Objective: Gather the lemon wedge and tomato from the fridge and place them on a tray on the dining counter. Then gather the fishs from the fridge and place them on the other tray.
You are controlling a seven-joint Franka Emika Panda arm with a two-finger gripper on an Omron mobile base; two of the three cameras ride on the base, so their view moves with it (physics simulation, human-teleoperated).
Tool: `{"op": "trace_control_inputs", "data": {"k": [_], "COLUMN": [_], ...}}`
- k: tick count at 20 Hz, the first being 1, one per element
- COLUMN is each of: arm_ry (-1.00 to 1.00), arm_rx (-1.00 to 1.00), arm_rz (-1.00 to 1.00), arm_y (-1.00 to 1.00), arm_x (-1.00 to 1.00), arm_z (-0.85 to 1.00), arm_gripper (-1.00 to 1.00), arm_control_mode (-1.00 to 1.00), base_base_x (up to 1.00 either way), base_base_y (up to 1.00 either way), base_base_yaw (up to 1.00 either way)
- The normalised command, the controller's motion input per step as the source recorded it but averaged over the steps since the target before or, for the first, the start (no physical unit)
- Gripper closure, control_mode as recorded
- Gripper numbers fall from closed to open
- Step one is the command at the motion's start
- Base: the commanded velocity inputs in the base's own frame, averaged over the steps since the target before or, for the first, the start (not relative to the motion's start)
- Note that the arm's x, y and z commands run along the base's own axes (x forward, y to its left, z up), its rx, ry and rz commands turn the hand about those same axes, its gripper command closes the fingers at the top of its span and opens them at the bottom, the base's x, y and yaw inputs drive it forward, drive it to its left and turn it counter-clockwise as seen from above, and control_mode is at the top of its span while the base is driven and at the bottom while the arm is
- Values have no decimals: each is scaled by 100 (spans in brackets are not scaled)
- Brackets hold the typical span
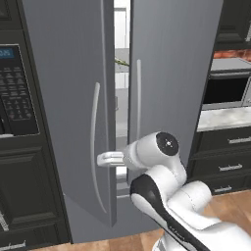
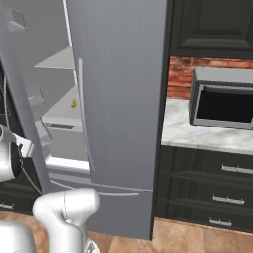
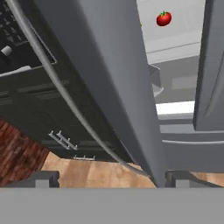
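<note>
The grey steel fridge (image 1: 166,73) stands right in front of me with its left door (image 1: 68,98) swung partly open. In the hand view, a small red tomato (image 3: 163,18) sits on a white shelf inside. The right base view looks into the open side, where the yellow lemon wedge (image 2: 73,103) lies on a shelf. My gripper (image 3: 111,180) is open, its fingertips (image 3: 42,179) wide apart, with the left door's edge and the lower end of its curved handle (image 3: 74,113) between them, untouched. In the left base view the gripper (image 1: 109,158) is at the gap between the doors. An olive sliver (image 1: 121,61) shows through that gap, too small to identify.
A black oven panel (image 1: 17,93) in dark cabinets flanks the fridge on the left. To the right, a microwave (image 2: 222,104) stands on a marble counter (image 2: 197,133) above dark drawers (image 2: 217,197). Wood floor (image 3: 96,170) lies below.
</note>
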Motion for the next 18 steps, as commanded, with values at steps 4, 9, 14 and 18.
{"op": "trace_control_inputs", "data": {"k": [4,9,14,18], "arm_ry": [6,8,10,16], "arm_rx": [1,1,3,9], "arm_rz": [-1,-5,-3,-3], "arm_y": [-87,-73,-46,-5], "arm_x": [-35,15,14,43], "arm_z": [52,64,43,11], "arm_gripper": [-100,-100,-100,-100], "arm_control_mode": [-100,-100,-100,-100], "base_base_x": [0,0,0,0], "base_base_y": [0,0,0,0], "base_base_yaw": [0,0,0,0]}}
